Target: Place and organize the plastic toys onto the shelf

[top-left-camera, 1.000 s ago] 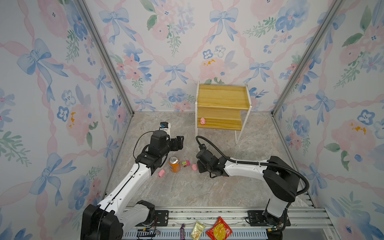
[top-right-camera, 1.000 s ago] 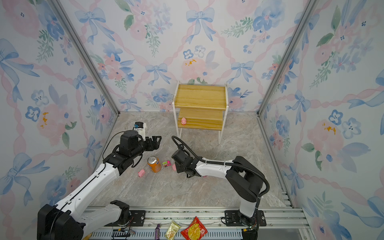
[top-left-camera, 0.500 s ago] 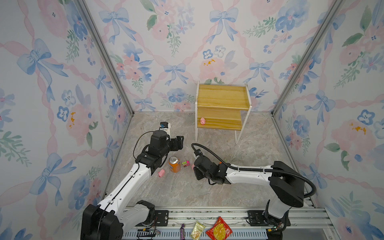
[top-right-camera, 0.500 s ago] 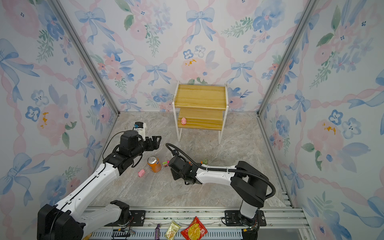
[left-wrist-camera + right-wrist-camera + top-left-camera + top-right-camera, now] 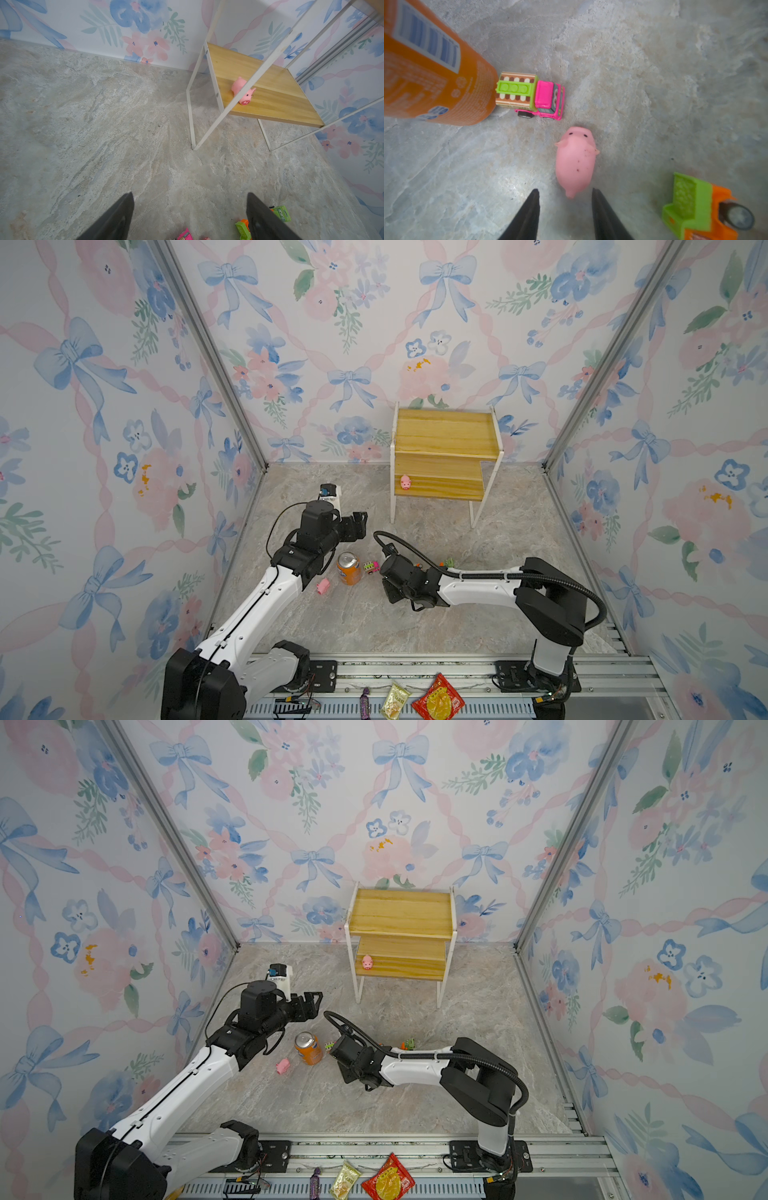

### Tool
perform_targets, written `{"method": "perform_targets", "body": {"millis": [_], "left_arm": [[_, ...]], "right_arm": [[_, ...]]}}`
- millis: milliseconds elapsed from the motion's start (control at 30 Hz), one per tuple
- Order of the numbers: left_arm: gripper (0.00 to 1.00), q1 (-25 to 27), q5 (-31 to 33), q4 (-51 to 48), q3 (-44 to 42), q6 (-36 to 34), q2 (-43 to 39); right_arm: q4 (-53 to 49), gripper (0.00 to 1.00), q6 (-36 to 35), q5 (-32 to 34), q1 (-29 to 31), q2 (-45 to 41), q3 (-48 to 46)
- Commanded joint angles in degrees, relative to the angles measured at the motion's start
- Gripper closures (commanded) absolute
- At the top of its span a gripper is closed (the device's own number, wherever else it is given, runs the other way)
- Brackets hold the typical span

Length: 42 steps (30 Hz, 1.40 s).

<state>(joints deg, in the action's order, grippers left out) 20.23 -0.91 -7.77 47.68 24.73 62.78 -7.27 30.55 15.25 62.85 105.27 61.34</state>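
The grey marbled worktop [image 5: 374,622] lies mostly bare between the toys and the two-tier yellow-board shelf with white frame [image 5: 446,435] at the back wall; I judge the front approach unobstructed. My left pincer [image 5: 189,195] hangs wide apart, empty, facing the shelf. My right pincer [image 5: 565,190] sits low, jaws narrowly apart, unclamped, lined up behind a small pink plastic pig [image 5: 575,162]. The orange soda can [image 5: 425,72] and a pink-and-green toy truck [image 5: 529,93] just beside it crowd one side; a green-and-orange toy truck [image 5: 695,207] flanks the other. A second pink pig [image 5: 405,482] occupies the lower board's left end.
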Motion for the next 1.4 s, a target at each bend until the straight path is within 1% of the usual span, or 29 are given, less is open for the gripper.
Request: {"method": "perform_targets", "body": {"millis": [0, 233, 400, 733, 1033, 1367], "left_arm": [[0.15, 0.04, 0.33, 0.47, -0.83, -0.47, -0.36], [0.15, -0.02, 0.49, 0.48, -0.81, -0.52, -0.29], [0.14, 0.01, 0.73, 0.43, -0.92, -0.56, -0.29], [0.14, 0.04, 0.77, 0.48, -0.92, -0.56, -0.15], [0.14, -0.02, 0.73, 0.47, -0.90, -0.60, 0.13], [0.14, -0.09, 0.73, 0.47, -0.92, -0.65, 0.17]], "right_arm": [[-3.34, 0.56, 2.13, -0.30, -1.62, 1.39, 1.76], [-5.74, 0.57, 3.97, 0.20, -3.14, 2.73, 2.97], [-5.53, 0.56, 4.43, 1.01, -4.11, 2.46, 2.48], [-3.64, 0.56, 4.74, 0.50, -6.79, 2.73, 2.29], [-1.98, 0.56, 4.65, -0.63, -7.31, 5.04, 4.99], [-0.88, 0.55, 4.61, -0.13, -8.40, 7.46, 8.14]]}}
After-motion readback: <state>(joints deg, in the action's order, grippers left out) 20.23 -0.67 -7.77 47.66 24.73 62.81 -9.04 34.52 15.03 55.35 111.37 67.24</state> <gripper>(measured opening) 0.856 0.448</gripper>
